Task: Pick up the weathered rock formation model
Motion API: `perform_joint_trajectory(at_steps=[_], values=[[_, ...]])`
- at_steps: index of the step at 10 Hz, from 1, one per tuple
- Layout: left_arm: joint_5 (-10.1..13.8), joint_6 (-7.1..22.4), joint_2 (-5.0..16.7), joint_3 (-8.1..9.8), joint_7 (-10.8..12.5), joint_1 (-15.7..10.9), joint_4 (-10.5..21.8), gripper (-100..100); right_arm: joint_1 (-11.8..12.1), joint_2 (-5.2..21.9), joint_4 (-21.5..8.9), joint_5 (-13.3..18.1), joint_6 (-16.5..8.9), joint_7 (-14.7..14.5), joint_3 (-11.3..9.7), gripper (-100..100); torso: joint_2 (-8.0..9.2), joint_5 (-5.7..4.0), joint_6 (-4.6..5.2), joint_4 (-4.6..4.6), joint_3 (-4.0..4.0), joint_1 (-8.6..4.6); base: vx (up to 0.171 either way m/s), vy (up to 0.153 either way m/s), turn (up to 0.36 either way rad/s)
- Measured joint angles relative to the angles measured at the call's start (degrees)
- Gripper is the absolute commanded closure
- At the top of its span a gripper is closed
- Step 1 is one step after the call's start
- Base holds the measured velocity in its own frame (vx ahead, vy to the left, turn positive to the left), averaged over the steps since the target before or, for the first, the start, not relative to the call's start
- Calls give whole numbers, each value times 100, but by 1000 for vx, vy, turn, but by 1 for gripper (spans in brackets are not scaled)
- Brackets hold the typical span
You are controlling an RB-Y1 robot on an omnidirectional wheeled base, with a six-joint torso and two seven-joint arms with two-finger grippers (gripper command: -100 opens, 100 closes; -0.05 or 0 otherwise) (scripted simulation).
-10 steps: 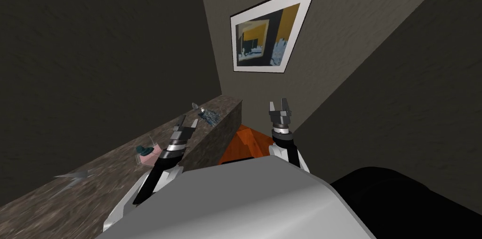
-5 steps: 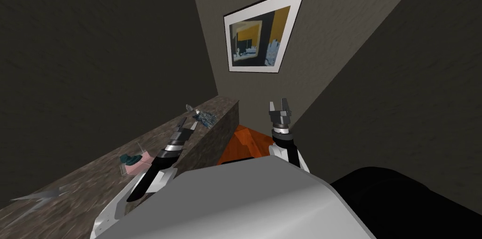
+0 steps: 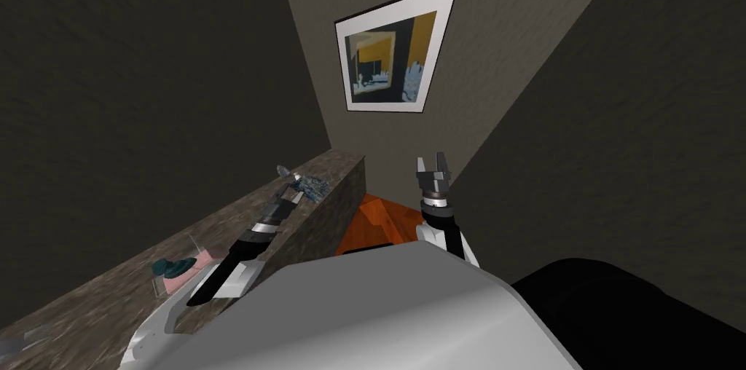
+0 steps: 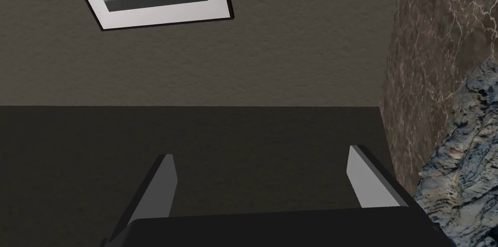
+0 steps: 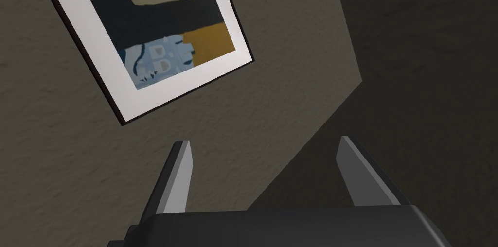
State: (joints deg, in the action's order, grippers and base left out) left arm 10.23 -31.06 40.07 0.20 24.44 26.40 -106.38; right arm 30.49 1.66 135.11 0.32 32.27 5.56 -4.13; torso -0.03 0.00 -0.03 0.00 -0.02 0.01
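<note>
The rock formation model (image 3: 315,186) is a small, rough, blue-grey lump lying near the far end of a dark marbled counter (image 3: 109,300). In the left wrist view its craggy blue-grey surface (image 4: 467,161) shows close beside one finger, outside the gap. My left gripper (image 3: 294,191) reaches over the counter right at the model's near side; its fingers stand open around empty air (image 4: 262,181). My right gripper (image 3: 434,164) hangs in the air past the counter's end, open, holding nothing (image 5: 262,176).
A pink block with a dark teal thing on top (image 3: 175,274) sits on the counter beside my left forearm. A small grey pointed object (image 3: 283,170) lies just beyond the model. An orange floor patch (image 3: 375,220) shows below the counter's end. Walls close in ahead.
My view has swung, sliding the counter's things down-left. My left arm has stretched forward along the counter, bringing its gripper up to the rock model. The right arm has stayed put.
</note>
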Motion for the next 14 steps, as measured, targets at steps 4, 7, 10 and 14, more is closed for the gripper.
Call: perform_joint_trajectory(at_steps=[4,7,10,14], values=[[234,43,676,-56,196,-109,531,-100,0,0,0,0,0,0,0,0,-2,1,2,0,-1,6,14,11,-109],[377,37,1073,-168,283,-240,996,-100,0,0,0,0,0,0,0,0,-3,3,2,0,-2,12,14,25,-122],[530,81,1501,-298,357,-383,1448,-100,0,1,0,0,0,0,0,0,-2,4,1,0,-1,19,10,50,-146],[731,161,1976,-431,414,-452,1925,-100,0,1,0,0,0,0,1,0,4,6,-2,1,3,17,-4,52,-82]])
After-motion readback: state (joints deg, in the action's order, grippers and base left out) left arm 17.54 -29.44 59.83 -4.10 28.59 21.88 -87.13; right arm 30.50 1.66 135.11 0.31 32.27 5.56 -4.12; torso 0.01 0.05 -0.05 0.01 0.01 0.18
